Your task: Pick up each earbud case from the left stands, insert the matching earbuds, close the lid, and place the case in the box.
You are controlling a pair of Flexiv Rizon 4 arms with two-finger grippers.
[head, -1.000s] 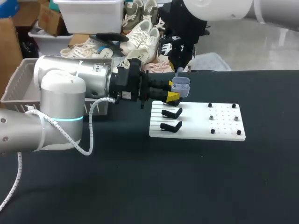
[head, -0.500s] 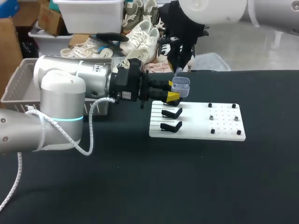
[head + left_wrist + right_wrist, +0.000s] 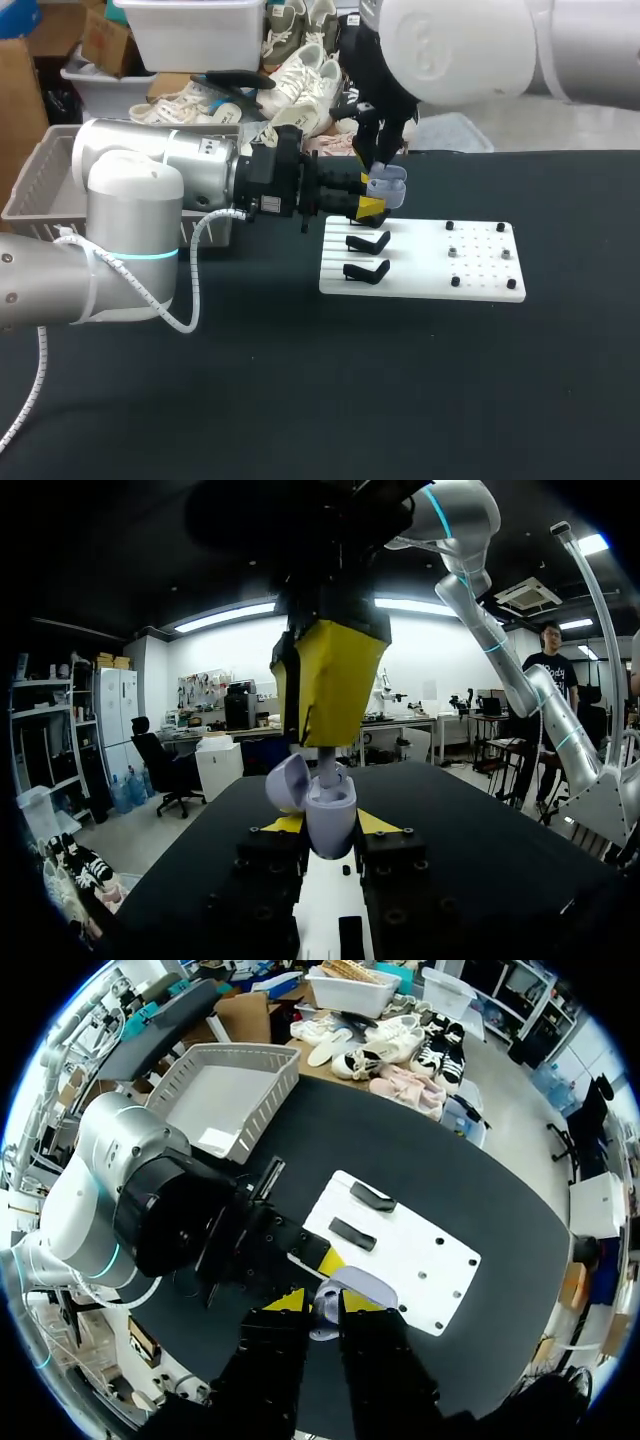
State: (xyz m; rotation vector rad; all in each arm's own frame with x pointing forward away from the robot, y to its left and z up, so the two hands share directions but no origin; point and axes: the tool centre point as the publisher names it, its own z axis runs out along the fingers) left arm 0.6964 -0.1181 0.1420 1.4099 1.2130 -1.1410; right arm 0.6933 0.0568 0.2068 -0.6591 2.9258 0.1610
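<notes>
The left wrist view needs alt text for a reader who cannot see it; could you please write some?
The left gripper is shut on an open lilac earbud case, lid tipped back. From above, the right gripper holds what looks like a lilac earbud at the case's opening, over the black table.

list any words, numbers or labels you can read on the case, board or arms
No text can be read.
Case, earbud, board: no print shows.
Left arm: a small label, too small to read.
Right arm: a faint mark on its cap, too blurred to read.
</notes>
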